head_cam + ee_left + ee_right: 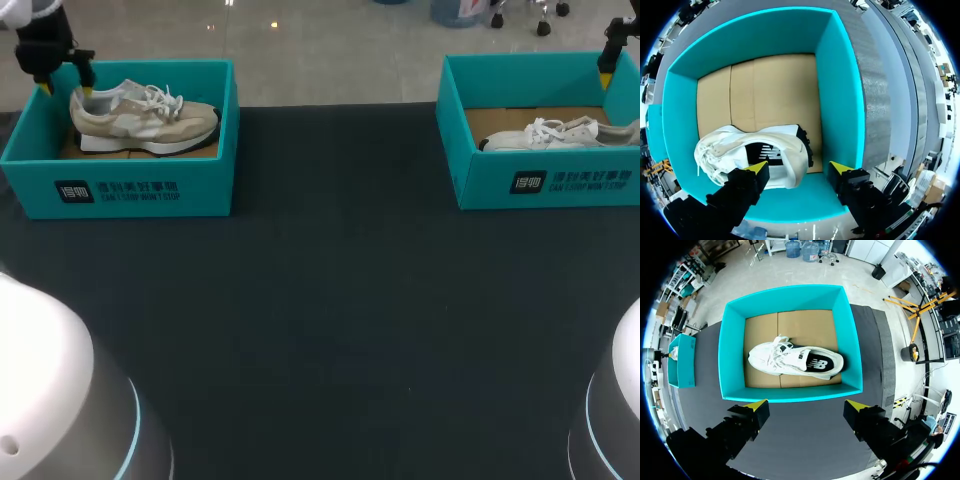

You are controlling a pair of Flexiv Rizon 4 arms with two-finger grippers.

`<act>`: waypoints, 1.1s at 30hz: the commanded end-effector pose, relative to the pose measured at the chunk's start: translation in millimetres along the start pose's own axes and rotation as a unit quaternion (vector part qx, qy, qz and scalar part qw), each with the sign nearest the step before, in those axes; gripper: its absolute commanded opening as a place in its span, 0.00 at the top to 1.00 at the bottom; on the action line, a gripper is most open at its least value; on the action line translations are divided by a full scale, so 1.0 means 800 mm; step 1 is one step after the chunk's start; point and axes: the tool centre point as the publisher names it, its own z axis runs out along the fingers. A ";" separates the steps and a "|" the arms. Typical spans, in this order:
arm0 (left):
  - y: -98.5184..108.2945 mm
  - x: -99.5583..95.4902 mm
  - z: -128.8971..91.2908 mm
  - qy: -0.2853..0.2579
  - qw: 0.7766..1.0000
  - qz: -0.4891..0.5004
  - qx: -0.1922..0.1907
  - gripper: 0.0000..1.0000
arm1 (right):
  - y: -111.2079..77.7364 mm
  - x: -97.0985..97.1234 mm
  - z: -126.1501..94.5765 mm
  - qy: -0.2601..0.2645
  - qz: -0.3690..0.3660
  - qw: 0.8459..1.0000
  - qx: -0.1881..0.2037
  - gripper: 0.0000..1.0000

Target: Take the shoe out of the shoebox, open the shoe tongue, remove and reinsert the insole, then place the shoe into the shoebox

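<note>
Left gripper (pixel 66 78) hung over the far-left corner of the left shoebox (pixel 120 190), above the heel of the beige shoe (pixel 145 122) inside. Its wrist view showed the fingers spread wide, gripping nothing, one fingertip (pixel 757 167) over that heel. The head view caught just one tip of the right gripper (pixel 606 72). Its wrist view showed it wide open and empty, the right shoebox (pixel 790 392) ahead, the white shoe (pixel 795 360) on the cardboard floor.

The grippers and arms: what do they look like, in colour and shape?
Both the left gripper and the right gripper have two blocky black fingers ending in bright yellow wedge tips. The left arm and right arm have rounded white and grey shells, each with a thin light-blue ring.
</note>
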 end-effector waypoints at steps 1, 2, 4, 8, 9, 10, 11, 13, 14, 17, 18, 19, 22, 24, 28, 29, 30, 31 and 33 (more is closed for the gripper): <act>0.011 0.002 0.013 -0.002 1.000 0.000 0.006 0.17 | 0.000 0.000 0.000 0.000 0.000 1.000 -0.001 0.00; 0.012 0.002 0.015 -0.004 1.000 0.000 0.008 0.17 | 0.000 0.000 0.000 0.000 0.000 1.000 -0.001 0.00; 0.013 0.001 0.019 -0.011 1.000 0.005 0.008 0.20 | 0.000 0.000 0.000 0.000 0.000 1.000 -0.001 0.00; 0.016 0.000 0.027 -0.014 1.000 0.010 0.011 0.25 | 0.000 0.000 0.000 0.000 0.000 1.000 -0.001 0.00; 0.016 0.000 0.029 -0.014 1.000 0.010 0.011 0.24 | 0.000 0.000 0.000 0.000 0.000 1.000 -0.001 0.00; 0.016 0.000 0.030 -0.014 1.000 0.010 0.012 0.23 | 0.000 0.000 0.000 0.000 0.000 1.000 -0.001 0.00; 0.016 0.001 0.032 -0.013 1.000 0.011 0.013 0.21 | 0.000 0.000 0.000 0.000 0.000 1.000 -0.001 0.00; 0.015 0.002 0.037 -0.013 1.000 0.013 0.014 0.18 | 0.000 0.000 0.000 0.000 0.000 1.000 -0.001 0.00; 0.015 0.002 0.040 -0.013 1.000 0.014 0.015 0.18 | 0.000 0.000 0.000 0.000 0.000 1.000 -0.001 0.00; 0.015 0.001 0.049 -0.012 1.000 0.014 0.021 0.14 | 0.000 0.000 0.000 0.000 0.000 1.000 -0.001 0.00; 0.015 0.001 0.052 -0.012 1.000 0.013 0.023 0.14 | 0.000 0.000 0.000 0.000 0.000 1.000 -0.001 0.00; 0.014 0.000 0.054 -0.011 1.000 0.013 0.023 0.15 | 0.000 0.000 0.000 0.000 0.000 1.000 -0.001 0.00; 0.013 -0.003 0.063 -0.011 0.999 0.017 0.029 0.16 | 0.000 0.000 0.000 0.000 0.000 1.000 -0.001 0.00; 0.013 -0.003 0.068 -0.010 0.999 0.016 0.030 0.19 | 0.000 0.000 0.000 0.000 0.000 1.000 -0.001 0.00; 0.011 -0.003 0.079 -0.011 0.999 0.016 0.032 0.24 | 0.000 0.000 0.000 0.000 0.000 1.000 -0.001 0.00; 0.010 -0.003 0.081 -0.012 0.999 0.017 0.032 0.24 | 0.000 0.000 0.000 0.000 0.000 1.000 -0.001 0.00; 0.010 -0.003 0.084 -0.010 0.999 0.018 0.033 0.24 | 0.000 0.000 0.000 0.000 0.000 1.000 -0.001 0.00; 0.008 -0.003 0.087 -0.007 0.999 0.018 0.031 0.24 | 0.000 0.000 0.000 0.000 0.000 1.000 -0.001 0.00; 0.007 -0.002 0.091 -0.007 0.999 0.018 0.031 0.25 | 0.000 0.000 0.000 0.000 0.000 1.000 -0.001 0.00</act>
